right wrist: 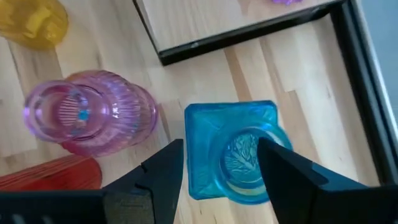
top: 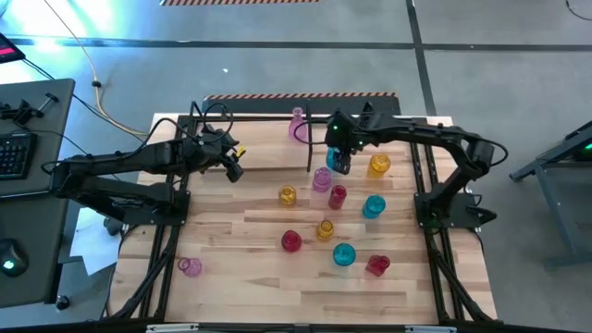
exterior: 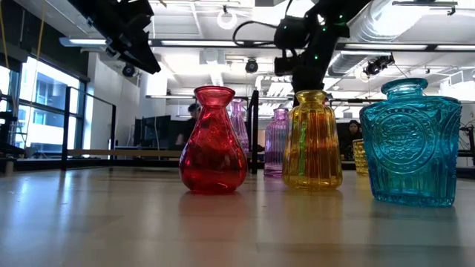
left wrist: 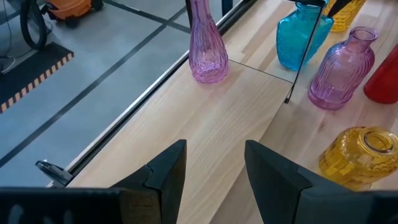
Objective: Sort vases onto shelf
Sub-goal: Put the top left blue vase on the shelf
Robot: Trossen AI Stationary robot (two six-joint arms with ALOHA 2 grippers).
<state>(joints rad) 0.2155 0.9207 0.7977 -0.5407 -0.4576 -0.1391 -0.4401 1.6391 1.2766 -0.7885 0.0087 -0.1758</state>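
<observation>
One square cyan glass vase stands upright directly beneath your right gripper, fingers spread astride its neck, just outside the black-rod shelf; left gripper waits spread.

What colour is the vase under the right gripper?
Cyan vase, square-bodied, below the open right gripper; clearest in the right wrist view.

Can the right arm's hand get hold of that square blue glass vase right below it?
Probably yes. The right hand hangs directly over the square blue glass vase, fingers open on either side of its neck; the ribbed pink glass vase beside it stands clear.
</observation>
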